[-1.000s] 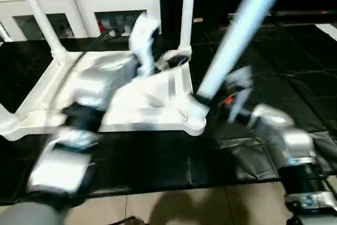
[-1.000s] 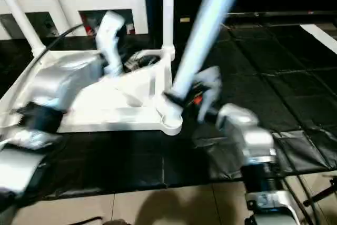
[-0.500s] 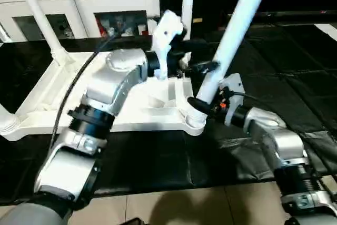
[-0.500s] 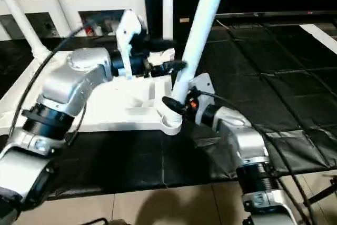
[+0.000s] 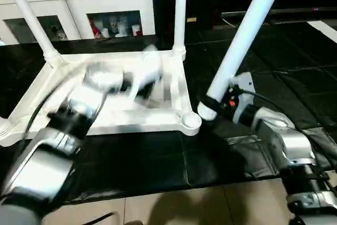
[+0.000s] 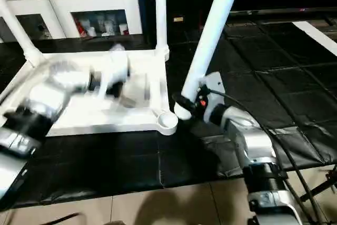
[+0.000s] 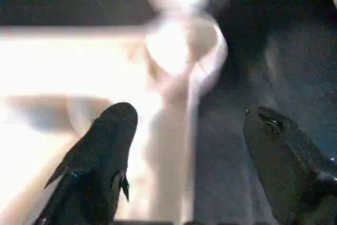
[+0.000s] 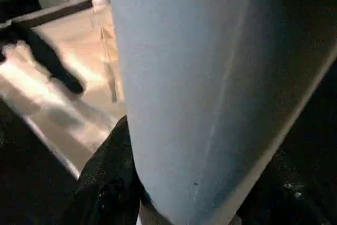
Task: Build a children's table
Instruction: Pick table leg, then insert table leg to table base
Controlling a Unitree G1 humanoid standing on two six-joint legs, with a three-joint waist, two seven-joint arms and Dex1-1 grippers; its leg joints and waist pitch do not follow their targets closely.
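My right gripper [image 5: 209, 105] clamped a leg [image 5: 243, 38] beside the table's [image 5: 176, 85] empty socket [image 5: 190, 120]; left gripper [image 7: 184, 156] hung open.

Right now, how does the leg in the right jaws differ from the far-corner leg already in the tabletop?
The held leg leans steeply, its lower end just beside the near-corner socket, not in it; the far-corner leg stands upright, seated in its socket. The right gripper clamps the held leg near its base; nothing grips the far-corner leg. The held leg looks thicker, being closer. Both are white, round legs.
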